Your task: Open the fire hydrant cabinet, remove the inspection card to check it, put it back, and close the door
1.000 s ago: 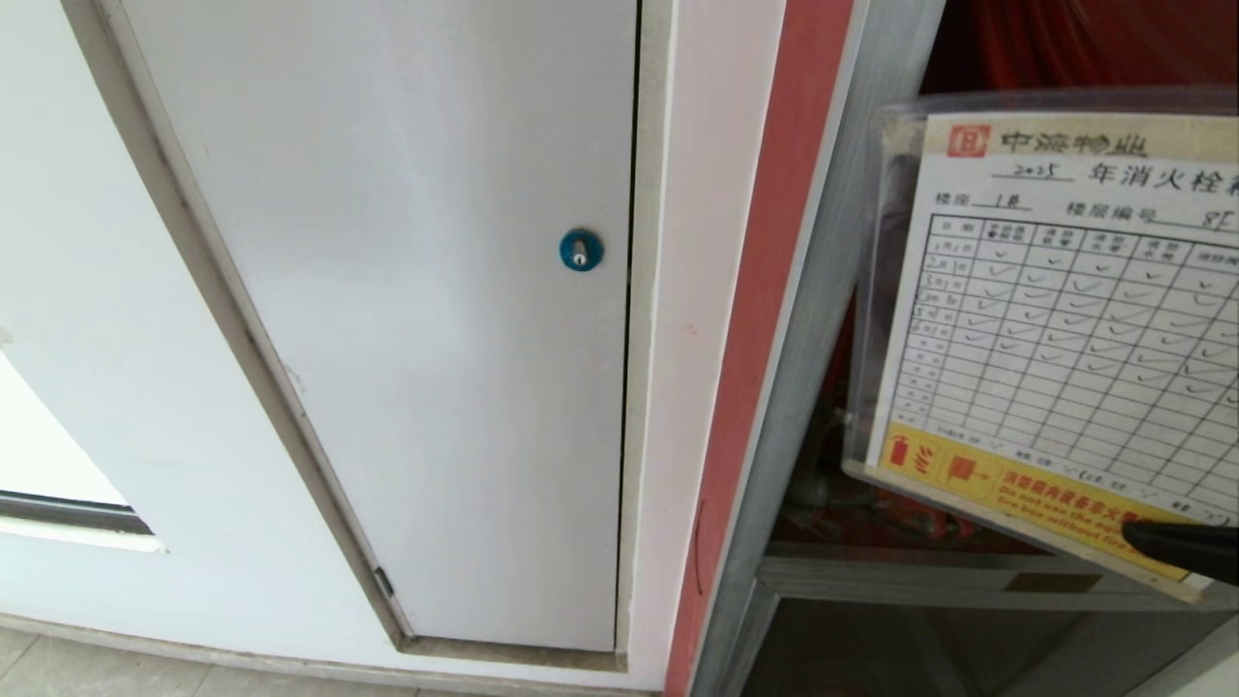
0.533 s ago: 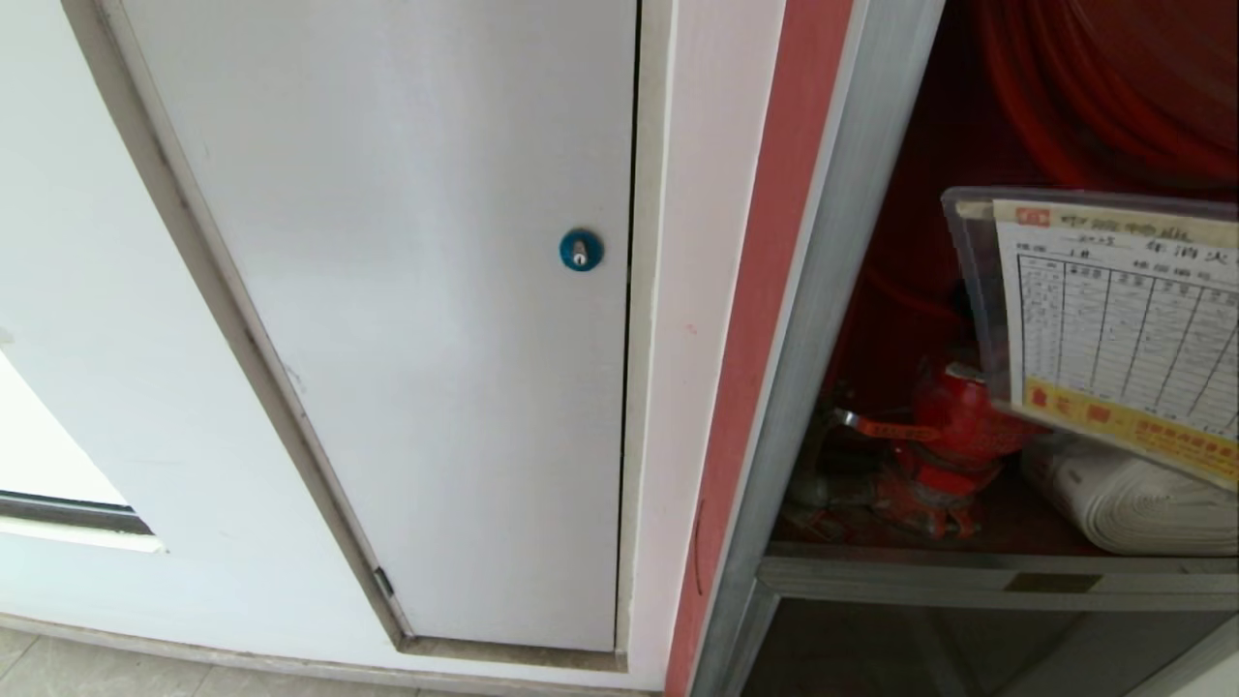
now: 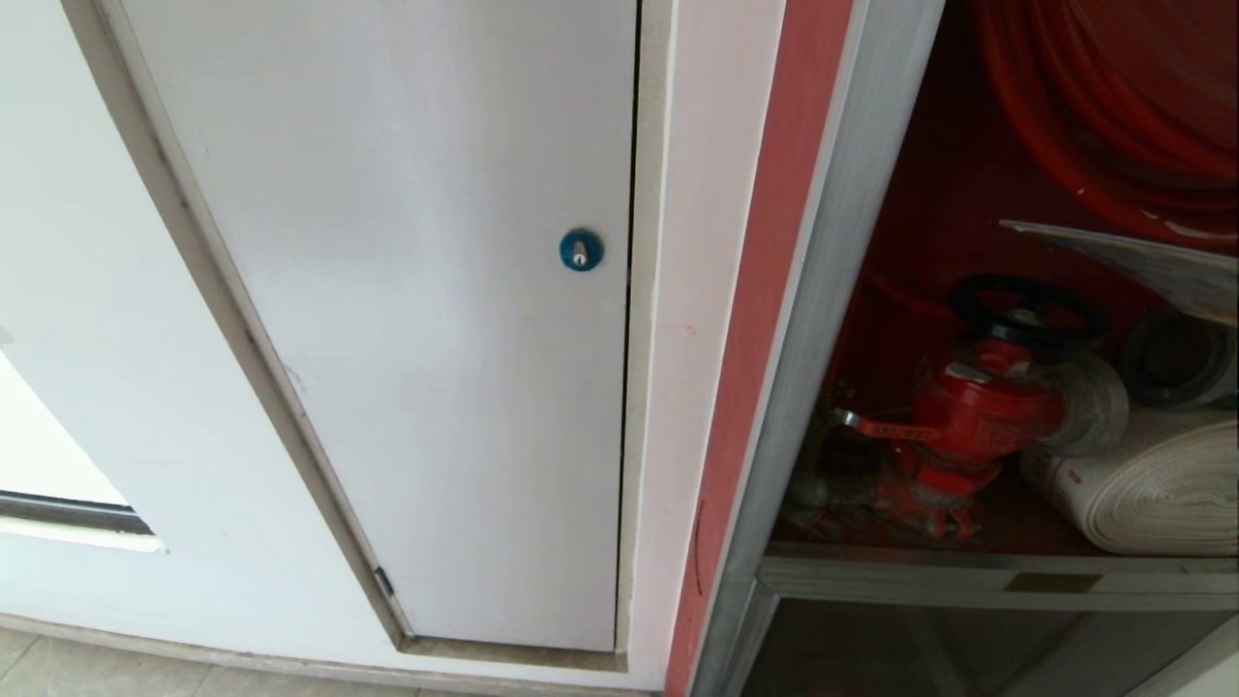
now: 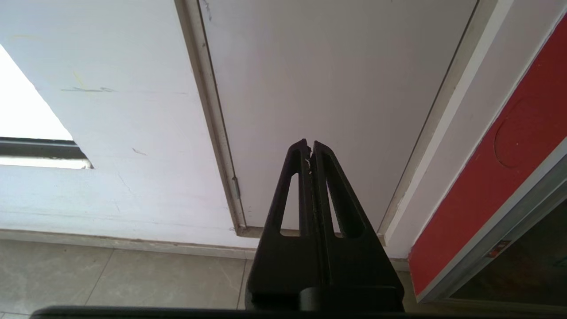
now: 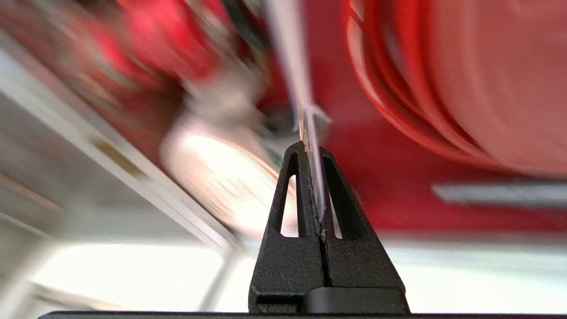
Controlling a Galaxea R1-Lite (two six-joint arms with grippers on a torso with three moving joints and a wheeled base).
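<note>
The fire hydrant cabinet (image 3: pixel 823 290) fills the right of the head view, its silver frame standing round an open red interior. The inspection card (image 3: pixel 1142 261) hangs inside it at the right edge, turned almost flat, so I see little more than its thin edge. In the right wrist view my right gripper (image 5: pixel 310 148) is shut on the card (image 5: pixel 292 53), which runs edge-on out of the fingertips before the red interior. That gripper is outside the head view. My left gripper (image 4: pixel 310 144) is shut and empty, parked before the white wall panel. The door is out of view.
Inside the cabinet are a red hydrant valve (image 3: pixel 978 407), a rolled white hose (image 3: pixel 1152 484) and a red hose reel (image 3: pixel 1113 106). A crossbar with a brass plate (image 3: pixel 1050 583) runs below them. Left of the cabinet is a white panel with a blue lock (image 3: pixel 581 250).
The card has swung from facing the head camera to nearly edge-on and has moved back into the cabinet. This has uncovered the valve and the hose. The left arm has kept still.
</note>
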